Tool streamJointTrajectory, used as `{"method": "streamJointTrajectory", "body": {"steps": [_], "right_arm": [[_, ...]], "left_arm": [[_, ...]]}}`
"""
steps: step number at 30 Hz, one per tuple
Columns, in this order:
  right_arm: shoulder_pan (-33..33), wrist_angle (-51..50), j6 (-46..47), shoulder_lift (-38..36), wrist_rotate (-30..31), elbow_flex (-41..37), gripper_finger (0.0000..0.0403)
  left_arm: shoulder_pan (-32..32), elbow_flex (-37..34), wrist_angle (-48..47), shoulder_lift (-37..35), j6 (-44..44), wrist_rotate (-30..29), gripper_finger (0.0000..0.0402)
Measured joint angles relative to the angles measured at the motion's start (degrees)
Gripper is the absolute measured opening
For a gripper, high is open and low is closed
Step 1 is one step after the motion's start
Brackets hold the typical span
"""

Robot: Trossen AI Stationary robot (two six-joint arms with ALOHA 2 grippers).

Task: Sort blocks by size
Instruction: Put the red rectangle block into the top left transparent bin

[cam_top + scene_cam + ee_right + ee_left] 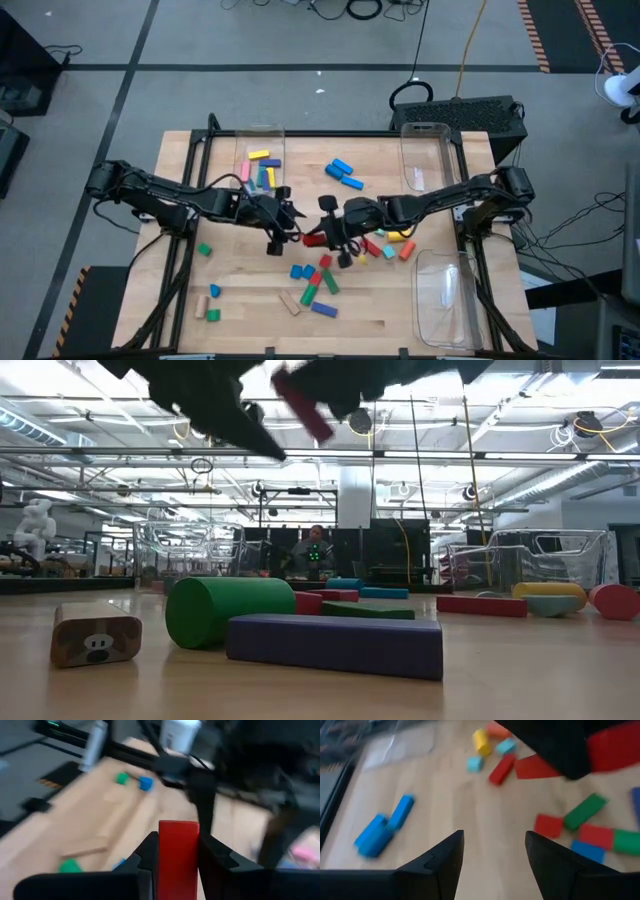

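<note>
Wooden blocks lie scattered on the table: a green cylinder (230, 610), a blue bar (335, 645), and red, green and blue pieces (320, 280) near the middle front. Two blue bars (345, 173) lie farther back. My right gripper (326, 238) hangs above the table's middle, shut on a red bar (178, 855). My left gripper (492, 855) stands open just left of it (290, 224), facing it, with nothing between its fingers. My right gripper pinches the red bar by its two opposite long sides (178, 870) between its two fingers. The fingers come from the table's right, slanting a little down, and lie along the bar. The bar's free end (300, 405) juts past the fingertips, lifted clear of the table.
A clear bin (262, 150) at the back left holds yellow, blue and pink blocks. Two more clear bins stand at the back right (425, 155) and front right (445, 295). A plain wood block with a painted face (97, 635) lies near the front. A person (315, 550) sits far behind the table.
</note>
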Motion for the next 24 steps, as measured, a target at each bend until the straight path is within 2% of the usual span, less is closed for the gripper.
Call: {"method": "streamJointTrajectory", "body": {"steps": [5, 7, 14, 19, 24], "right_arm": [[-0.5, 3.8, -3.7, -3.2, -9.2, 0.0, 0.0076], [-0.8, 4.8, -5.1, -4.1, -11.1, 0.0, 0.0076], [-1.2, 6.9, -11.1, -4.8, -10.7, 0.0, 0.0076], [-1.3, 4.1, -11.6, -4.8, -11.4, 0.0, 0.0076], [-1.5, 2.4, -13.4, -4.8, -12.9, 0.0, 0.0076]], "left_arm": [[0.0, 0.0, 9.4, 0.6, 5.8, 6.7, 0.0214], [0.1, 0.0, 13.1, 1.4, 7.5, 8.5, 0.0214], [0.2, 0.0, 25.3, 7.4, 7.6, 10.3, 0.0214], [0.2, 0.0, 26.8, 9.0, 8.0, 10.8, 0.0214], [0.2, 0.0, 28.9, 9.0, 8.3, 16.9, 0.0214]]}}
